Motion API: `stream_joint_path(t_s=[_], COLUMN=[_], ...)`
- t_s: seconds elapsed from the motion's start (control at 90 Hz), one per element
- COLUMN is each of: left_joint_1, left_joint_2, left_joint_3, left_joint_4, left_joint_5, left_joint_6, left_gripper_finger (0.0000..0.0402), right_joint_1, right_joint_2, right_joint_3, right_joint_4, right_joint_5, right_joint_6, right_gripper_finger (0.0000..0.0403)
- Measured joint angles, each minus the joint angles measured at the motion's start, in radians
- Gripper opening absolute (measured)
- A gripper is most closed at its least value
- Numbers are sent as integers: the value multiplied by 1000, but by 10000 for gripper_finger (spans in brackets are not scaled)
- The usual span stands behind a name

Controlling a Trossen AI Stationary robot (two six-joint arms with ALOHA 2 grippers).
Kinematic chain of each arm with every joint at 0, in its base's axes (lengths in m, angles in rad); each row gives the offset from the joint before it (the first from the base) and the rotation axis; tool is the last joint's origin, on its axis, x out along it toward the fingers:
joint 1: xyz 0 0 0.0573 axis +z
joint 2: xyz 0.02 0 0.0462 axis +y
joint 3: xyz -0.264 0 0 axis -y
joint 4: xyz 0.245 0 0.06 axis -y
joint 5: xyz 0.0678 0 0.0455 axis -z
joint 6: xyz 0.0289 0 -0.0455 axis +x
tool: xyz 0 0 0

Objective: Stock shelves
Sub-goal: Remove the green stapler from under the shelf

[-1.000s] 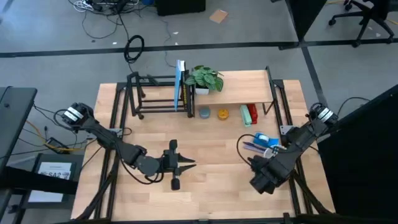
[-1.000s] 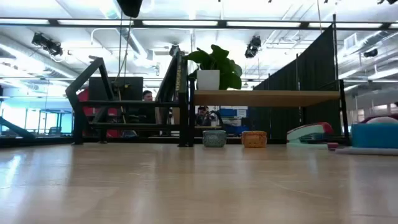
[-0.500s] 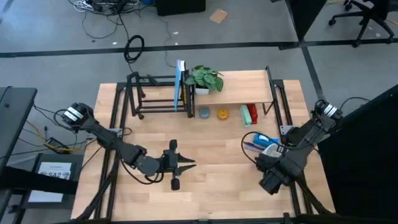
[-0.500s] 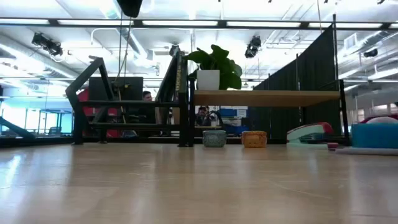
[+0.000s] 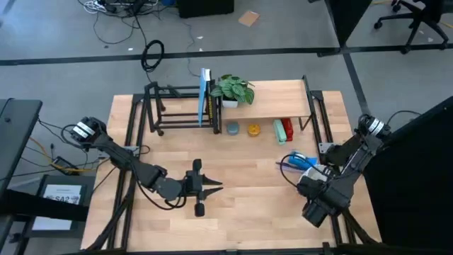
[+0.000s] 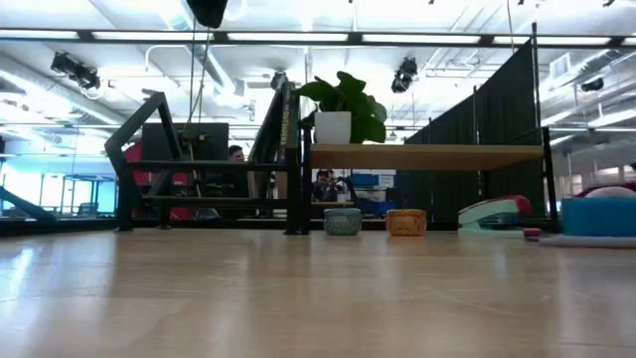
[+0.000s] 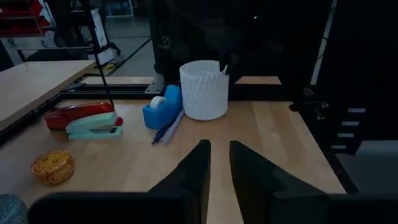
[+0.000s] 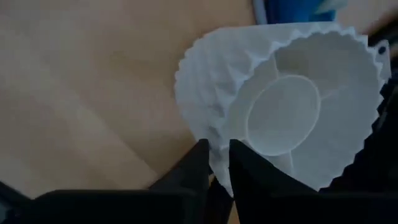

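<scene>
The shelves stand at the table's far side: a wooden plank top [image 5: 279, 99] on black legs and, left of it, a black rod rack [image 5: 173, 110]. A white ribbed cup [image 7: 204, 90] stands near the right edge beside a blue tape dispenser [image 7: 163, 107]. My right gripper [image 8: 217, 155] is shut at the cup's rim, coming from above. My left gripper [image 5: 216, 186] hangs open over the table's middle, pointing at the right edge, with nothing in it. My right gripper has the white cup's wall [image 8: 216, 163] in the narrow gap between its two fingers, at the rim. One finger [image 8: 245, 177] lies over the cup's inside and the other outside. The fingers come from above. The cup stands upright, base [image 7: 204, 117] on the table.
A potted plant [image 5: 233, 88] sits on the plank's left end and a blue book [image 5: 205, 99] leans in the rack. Under the plank lie a grey bowl [image 5: 232, 128], a yellow pot [image 5: 253, 129] and two staplers [image 5: 283, 130]. Pens [image 5: 287, 165] lie by the dispenser.
My right arm has swung toward the table's right and near edges, its dark wrist moving away from the table's middle. My left arm has kept still.
</scene>
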Motion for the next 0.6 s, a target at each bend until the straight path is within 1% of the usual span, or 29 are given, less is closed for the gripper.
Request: stream_joint_path(t_s=[0.122,0.222,0.3,0.389,0.478,0.522,0.6], left_joint_1=[0,0,0,0,0,0,0], left_joint_2=[0,0,0,0,0,0,0], left_joint_3=[0,0,0,0,0,0,0], left_joint_4=[0,0,0,1,1,1,1], left_joint_5=[0,0,0,0,0,0,0], left_joint_6=[0,0,0,0,0,0,0], left_gripper_finger=[41,41,41,41,41,41,41], right_joint_1=[-3,-20,-39,-68,-100,-118,-158], right_joint_2=[0,0,-1,-1,-2,-2,-2], right_joint_3=[2,31,72,116,142,145,145], right_joint_4=[-16,-50,-58,-57,-50,-35,31], right_joint_5=[-49,-112,-120,-84,-30,14,125], right_joint_6=[1,-6,-24,-37,-39,-32,-32], right_gripper_finger=[79,121,156,190,214,221,229])
